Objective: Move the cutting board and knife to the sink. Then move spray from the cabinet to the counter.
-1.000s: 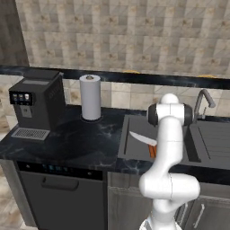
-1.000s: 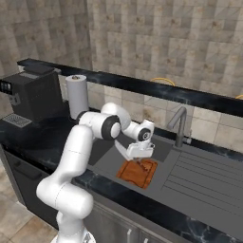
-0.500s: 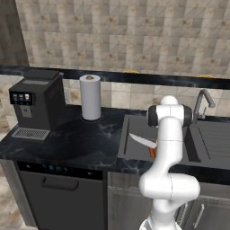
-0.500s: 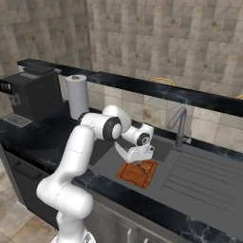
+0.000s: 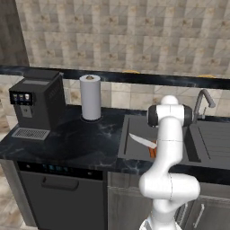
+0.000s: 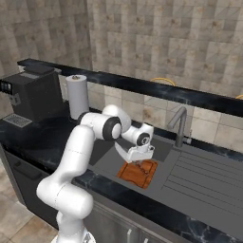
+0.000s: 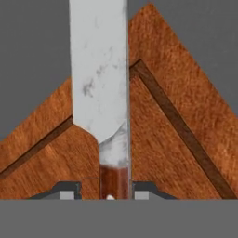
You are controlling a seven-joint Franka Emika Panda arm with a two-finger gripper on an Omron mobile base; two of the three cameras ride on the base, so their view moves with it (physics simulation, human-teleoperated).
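The reddish-brown cutting board [image 6: 138, 173] [image 7: 176, 139] lies flat in the left basin of the dark grey sink [image 6: 190, 182] [image 5: 134, 130]. Just above it hangs my gripper [image 6: 138, 159] [image 7: 107, 190], pointing down. The knife [image 7: 100, 79] [image 5: 143, 141] stretches across the board, and its wooden handle sits between my fingertips [image 7: 69, 190] with a thin gap on each side. The jaws stand slightly open around the handle. In the left base view my arm covers most of the board. The black counter [image 5: 81, 139] [image 6: 47, 137] runs to the left. The spray is out of view.
A slim metal faucet [image 5: 203, 101] [image 6: 179, 126] rises behind the sink. A white paper towel roll [image 5: 90, 97] [image 6: 77, 96] and a black coffee machine [image 5: 37, 103] [image 6: 31, 95] stand on the counter at the left. A tiled wall and a dark ledge run behind.
My hand has sunk a little toward the board with the knife. The fingers, shut on the knife handle before, have now parted from it.
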